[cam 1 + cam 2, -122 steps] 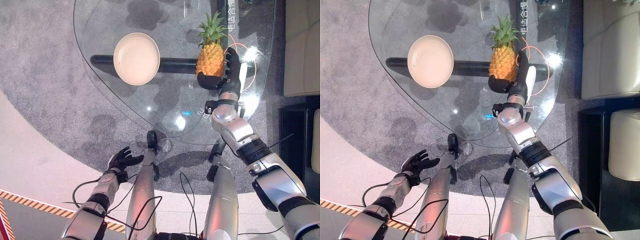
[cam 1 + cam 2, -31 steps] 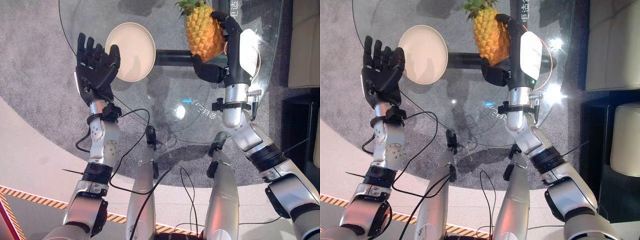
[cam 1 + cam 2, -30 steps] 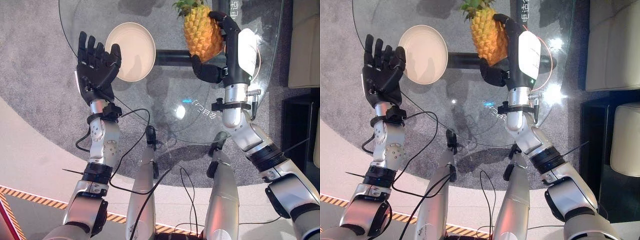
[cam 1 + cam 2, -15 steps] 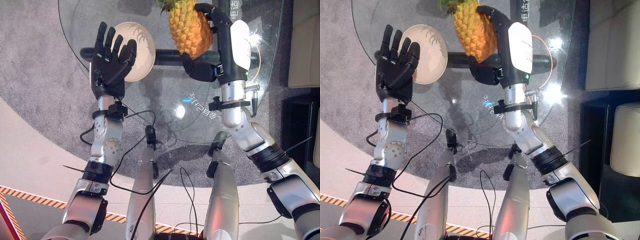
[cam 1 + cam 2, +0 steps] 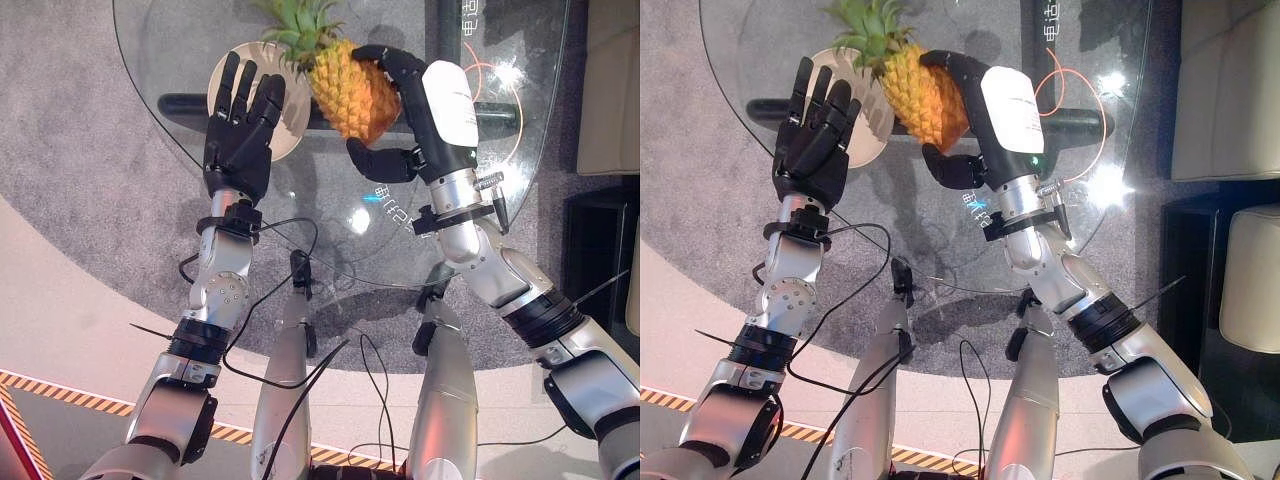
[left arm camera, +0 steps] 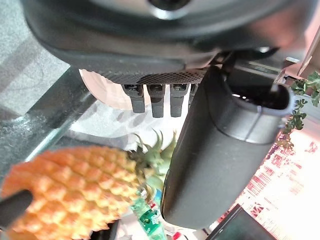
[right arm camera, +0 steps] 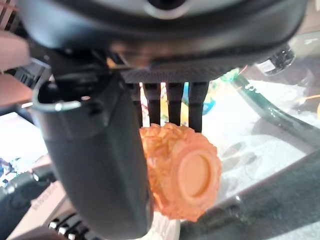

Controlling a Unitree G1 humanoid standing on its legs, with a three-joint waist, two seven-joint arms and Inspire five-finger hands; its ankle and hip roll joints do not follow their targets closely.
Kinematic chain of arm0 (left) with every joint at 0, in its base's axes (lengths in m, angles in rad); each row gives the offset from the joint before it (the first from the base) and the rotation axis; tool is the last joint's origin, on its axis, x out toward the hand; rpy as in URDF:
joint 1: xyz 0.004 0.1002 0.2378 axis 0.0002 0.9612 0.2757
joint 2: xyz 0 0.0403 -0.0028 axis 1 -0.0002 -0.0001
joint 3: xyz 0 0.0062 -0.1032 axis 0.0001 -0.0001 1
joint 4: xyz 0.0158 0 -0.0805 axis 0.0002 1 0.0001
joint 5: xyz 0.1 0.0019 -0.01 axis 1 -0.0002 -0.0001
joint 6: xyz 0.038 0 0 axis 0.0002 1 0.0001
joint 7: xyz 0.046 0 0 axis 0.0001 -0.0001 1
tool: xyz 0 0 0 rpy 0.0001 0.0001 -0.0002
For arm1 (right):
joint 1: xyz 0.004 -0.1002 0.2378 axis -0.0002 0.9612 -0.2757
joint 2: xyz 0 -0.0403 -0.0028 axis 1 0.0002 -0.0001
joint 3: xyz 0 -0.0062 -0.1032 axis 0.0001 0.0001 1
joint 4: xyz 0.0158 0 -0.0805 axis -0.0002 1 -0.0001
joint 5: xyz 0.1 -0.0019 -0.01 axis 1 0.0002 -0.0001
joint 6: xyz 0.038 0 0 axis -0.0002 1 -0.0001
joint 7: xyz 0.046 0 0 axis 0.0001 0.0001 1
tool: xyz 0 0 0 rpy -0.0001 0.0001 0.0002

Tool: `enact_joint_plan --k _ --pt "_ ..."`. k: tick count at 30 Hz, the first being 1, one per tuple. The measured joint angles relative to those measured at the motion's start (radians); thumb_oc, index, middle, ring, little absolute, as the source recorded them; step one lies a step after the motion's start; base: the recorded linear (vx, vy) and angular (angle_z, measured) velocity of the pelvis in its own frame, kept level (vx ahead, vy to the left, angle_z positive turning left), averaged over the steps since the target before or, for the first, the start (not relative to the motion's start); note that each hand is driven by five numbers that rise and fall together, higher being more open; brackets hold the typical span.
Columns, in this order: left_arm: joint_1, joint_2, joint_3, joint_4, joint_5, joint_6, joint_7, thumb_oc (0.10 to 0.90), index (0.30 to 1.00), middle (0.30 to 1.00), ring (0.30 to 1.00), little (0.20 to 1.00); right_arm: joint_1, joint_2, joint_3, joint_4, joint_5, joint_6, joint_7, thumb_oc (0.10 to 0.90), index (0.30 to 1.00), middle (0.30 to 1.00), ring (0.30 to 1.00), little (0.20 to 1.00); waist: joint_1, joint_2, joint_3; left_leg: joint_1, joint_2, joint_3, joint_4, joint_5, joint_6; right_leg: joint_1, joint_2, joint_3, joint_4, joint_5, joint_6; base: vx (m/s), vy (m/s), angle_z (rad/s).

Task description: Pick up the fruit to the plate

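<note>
We are working over a round glass table (image 5: 180, 150) resting on a dark crossbar (image 5: 190, 102). Our right hand (image 5: 405, 120) is grasping the pineapple (image 5: 350, 95), tilted in the air, leaves reaching over the white plate (image 5: 290, 135). Our left hand (image 5: 240, 130) is standing released, fingers straight, between us and the plate, covering part of it. An orange cable loop (image 5: 505, 85) is lying beyond the right hand.

A round glass table (image 5: 520, 150) stands on grey carpet (image 5: 90, 180), a dark bar (image 5: 500, 110) showing beneath its top. Beige floor (image 5: 60, 330) curves nearer, with a striped strip (image 5: 60, 398). Pale seats (image 5: 1220, 90) stand alongside.
</note>
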Motion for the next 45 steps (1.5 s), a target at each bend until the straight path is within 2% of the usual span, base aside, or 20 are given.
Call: enact_joint_plan --k 9,26,34,45 --pt "0.001 0.0 -0.019 -0.022 -0.074 -0.001 -0.017 0.8 0.9 0.9 0.9 0.9 -0.003 -0.028 0.033 -0.003 -0.002 -0.001 0.049 0.1 0.3 0.3 0.3 0.2 0.0 0.0 0.0 -0.008 0.001 -0.006 0.0 0.0 0.0 0.0 0.0 -0.011 -0.007 0.0 0.0 0.0 0.0 0.0" --pt "0.007 0.025 -0.027 -0.044 -0.074 0.019 -0.002 0.8 0.9 0.9 0.9 0.9 -0.005 -0.056 0.046 -0.033 0.009 -0.001 0.065 0.1 0.3 0.3 0.3 0.2 0.0 -0.009 0.001 -0.011 0.001 -0.008 0.0 0.0 0.0 0.0 0.0 -0.014 -0.01 0.0 0.0 0.0 0.0 0.0" --pt "0.007 0.037 -0.033 -0.062 -0.063 0.032 0.061 0.8 0.9 0.9 0.9 0.9 -0.013 -0.068 0.065 -0.043 0.009 -0.001 0.065 0.1 0.3 0.3 0.3 0.2 0.002 -0.009 0.001 -0.012 0.0 -0.008 0.0 0.0 0.0 0.0 0.0 -0.014 -0.01 0.0 0.0 0.0 0.0 0.0" --pt "0.005 0.038 -0.028 -0.098 0.028 0.035 0.154 0.8 0.9 0.9 0.9 0.9 -0.024 -0.073 0.073 -0.069 0.008 0.0 0.065 0.1 0.3 0.3 0.3 0.2 0.004 -0.009 0.001 -0.013 0.0 -0.008 0.0 0.0 0.0 -0.001 0.0 -0.015 -0.01 0.0 0.001 0.0 0.0 0.0"
